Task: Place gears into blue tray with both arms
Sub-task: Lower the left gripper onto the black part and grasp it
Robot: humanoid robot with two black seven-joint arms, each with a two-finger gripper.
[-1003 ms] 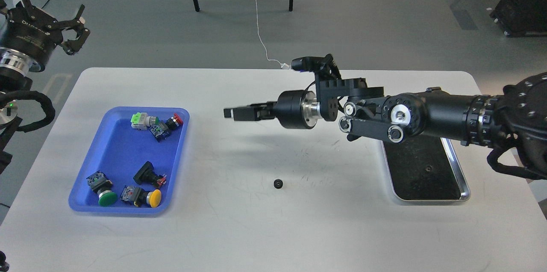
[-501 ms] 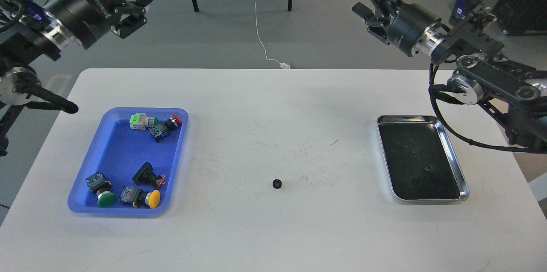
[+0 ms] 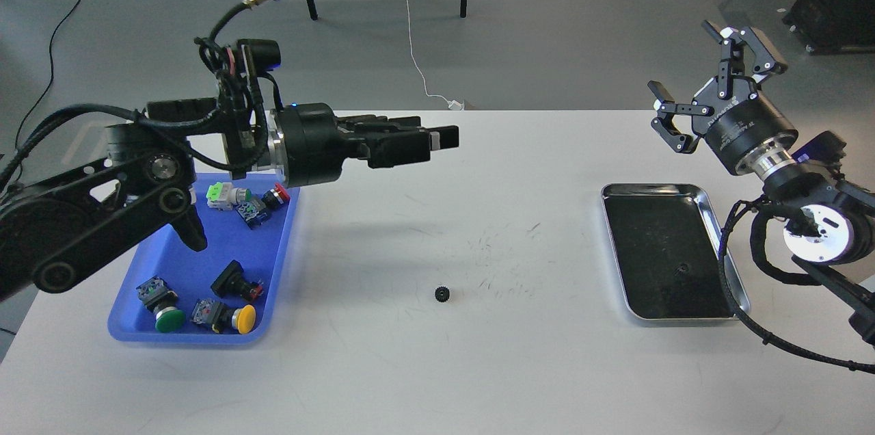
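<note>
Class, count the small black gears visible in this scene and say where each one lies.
2. One gear lies on the white table's middle, near the front. The other gear sits inside the steel tray at right. None shows in the blue tray, though the arm covers part.

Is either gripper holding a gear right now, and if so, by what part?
No. The left gripper is shut on nothing; the right gripper is open and empty. One gear lies on the table, the other in the steel tray.

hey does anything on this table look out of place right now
Yes. One gear lies loose on the bare table, and another sits in the steel tray, while the blue tray holds only push-button switches.
</note>
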